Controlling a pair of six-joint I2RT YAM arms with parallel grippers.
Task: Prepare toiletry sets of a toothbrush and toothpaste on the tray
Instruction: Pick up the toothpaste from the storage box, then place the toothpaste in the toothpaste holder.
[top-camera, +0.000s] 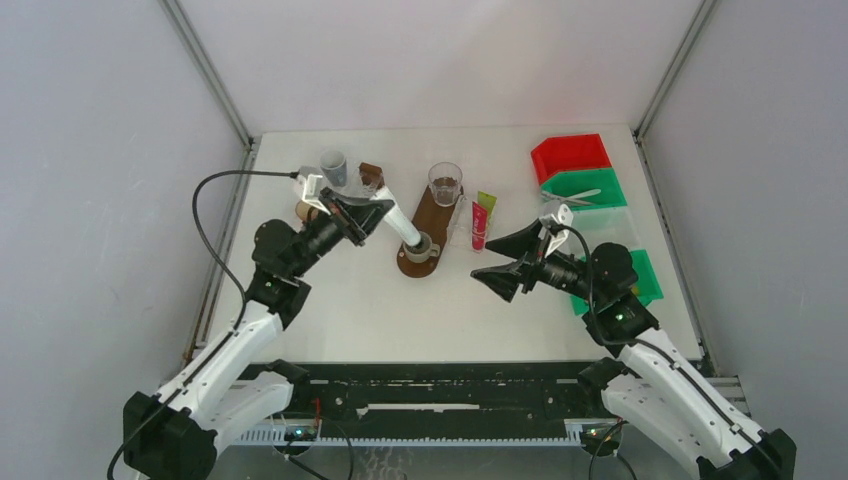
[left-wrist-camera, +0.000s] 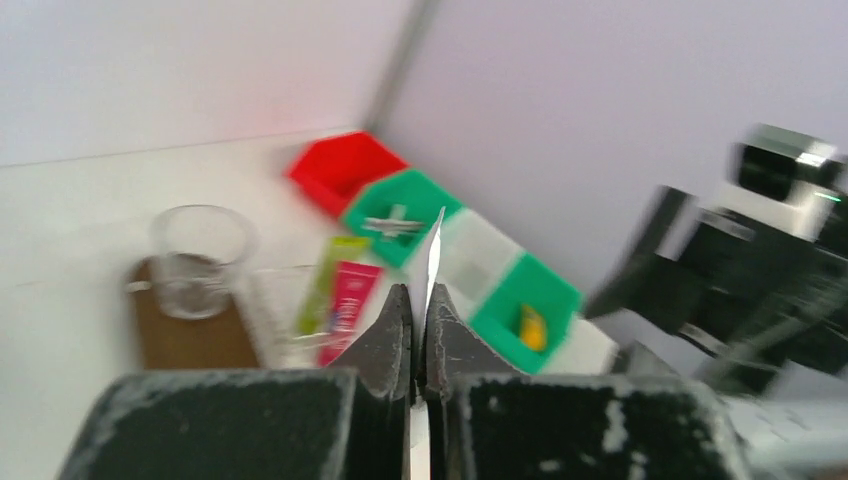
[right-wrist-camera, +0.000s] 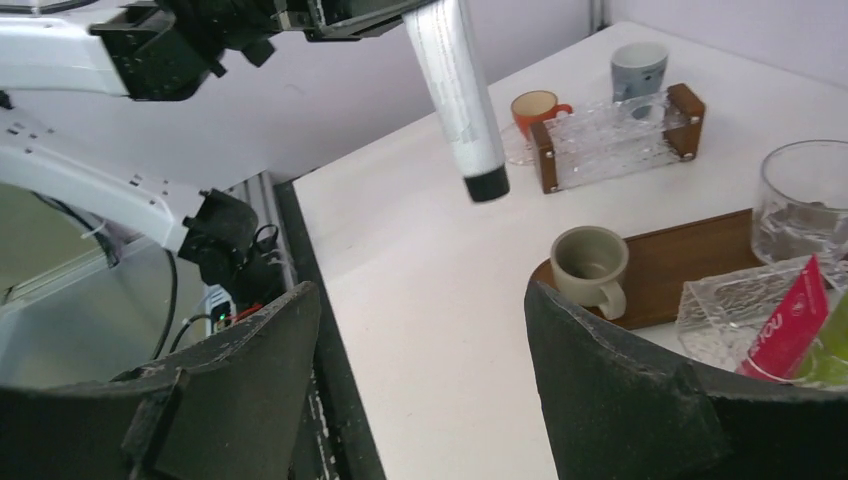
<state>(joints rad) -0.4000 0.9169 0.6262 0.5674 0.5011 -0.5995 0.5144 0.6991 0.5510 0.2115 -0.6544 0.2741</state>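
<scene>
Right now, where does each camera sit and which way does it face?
Top external: above and behind the bases, looking down on the table; both arms show.
Left wrist: faces the bins past the shut left gripper pinching a white tube.
Right wrist: faces the mug through the open right gripper.
Shared: both wrist views show the pink toothpaste.

My left arm (top-camera: 232, 352) reaches forward and inward, its hand (top-camera: 366, 211) pinched tight on the flat end of a white tube (top-camera: 402, 227), fingers (left-wrist-camera: 392, 335) pressed together. My right arm (top-camera: 655, 372) bends inward as well, its hand (top-camera: 486, 262) spread wide and gripping nothing.
</scene>
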